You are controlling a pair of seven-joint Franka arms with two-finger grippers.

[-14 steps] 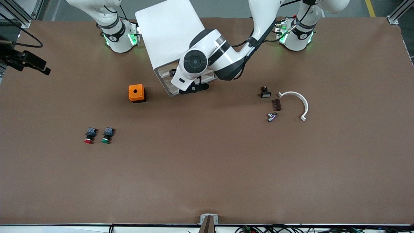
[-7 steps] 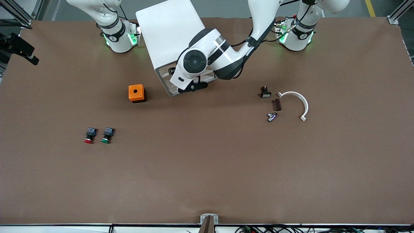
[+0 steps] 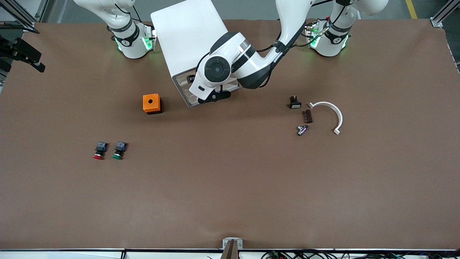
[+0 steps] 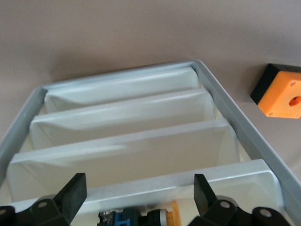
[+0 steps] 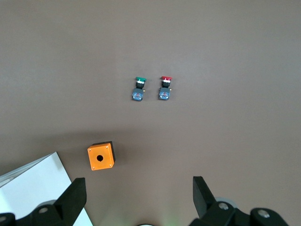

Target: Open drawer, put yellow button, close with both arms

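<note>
Left wrist view: my left gripper (image 4: 136, 200) spread wide, empty, at cabinet (image 3: 187, 39) front. Yellow button (image 4: 162, 217) lies in top drawer (image 4: 155, 186), so push-shut comes next. Right gripper (image 5: 136, 200) also spread, waits high over table.

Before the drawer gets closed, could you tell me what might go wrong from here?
The yellow button already lies in the top drawer, far back from its front strip; a quick push could rattle it or jam it. The left gripper is open at the cabinet, so an off-centre push might skew it. The right gripper hangs high over the orange box, too distant to help.
</note>
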